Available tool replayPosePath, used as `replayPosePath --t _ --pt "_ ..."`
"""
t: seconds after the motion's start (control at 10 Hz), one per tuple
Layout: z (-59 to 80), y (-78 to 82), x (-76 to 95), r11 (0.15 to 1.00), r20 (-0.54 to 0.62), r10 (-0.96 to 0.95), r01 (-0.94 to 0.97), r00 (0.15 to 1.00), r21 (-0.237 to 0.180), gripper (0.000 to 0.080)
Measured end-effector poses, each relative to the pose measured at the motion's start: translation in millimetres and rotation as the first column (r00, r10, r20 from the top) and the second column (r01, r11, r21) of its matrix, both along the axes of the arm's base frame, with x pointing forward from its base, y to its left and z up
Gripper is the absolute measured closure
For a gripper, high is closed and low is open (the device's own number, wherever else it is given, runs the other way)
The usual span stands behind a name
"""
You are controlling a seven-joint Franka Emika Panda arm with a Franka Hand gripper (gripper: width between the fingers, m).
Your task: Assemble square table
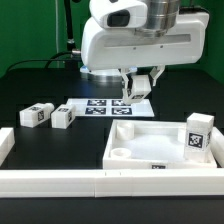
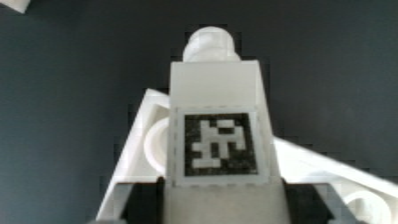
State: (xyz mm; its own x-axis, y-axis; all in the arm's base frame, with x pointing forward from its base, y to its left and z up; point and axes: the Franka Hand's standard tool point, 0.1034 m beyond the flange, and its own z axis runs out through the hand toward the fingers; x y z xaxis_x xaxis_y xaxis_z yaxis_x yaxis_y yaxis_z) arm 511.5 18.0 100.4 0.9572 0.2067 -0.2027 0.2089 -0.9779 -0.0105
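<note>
The white square panel with a raised rim lies at the exterior view's right, with a round socket at its near left corner. One tag-marked leg post stands upright in its right corner. Two more leg posts lie on the dark table at the left. My gripper hangs above the marker board and is shut on a further leg post. In the wrist view the gripper has a dark pad on each side of this leg post, whose tag faces the camera.
The marker board lies flat behind the panel, under the gripper. Long white border rails run along the front and the left edge. Cables hang at the back left.
</note>
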Motion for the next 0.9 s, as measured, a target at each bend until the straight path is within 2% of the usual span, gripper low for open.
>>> replayPosePath --t 0.1,0.3,0.4,0.6,0.7,0.8,0.9 --pt "6.3 -2.8 5.2 0.996 0.035 -0.087 0.085 0.996 0.041 0.0512" --pt "23.9 -9.5 27.9 0.991 0.125 -0.13 0.123 0.984 0.059 0.0512" --pt "23.2 -12.4 37.3 0.991 0.234 -0.129 0.118 0.964 0.06 0.0512" --pt "20.0 -17.6 32.6 0.992 0.329 -0.129 0.117 0.936 0.056 0.0512" --pt "19.9 -22.8 36.8 0.991 0.414 -0.131 0.119 0.901 0.055 0.0512" --pt "13.6 -33.0 32.9 0.988 0.464 -0.154 0.143 0.872 0.058 0.0512" --pt "15.8 -40.9 40.1 0.988 0.507 -0.155 0.148 0.848 0.054 0.0512"
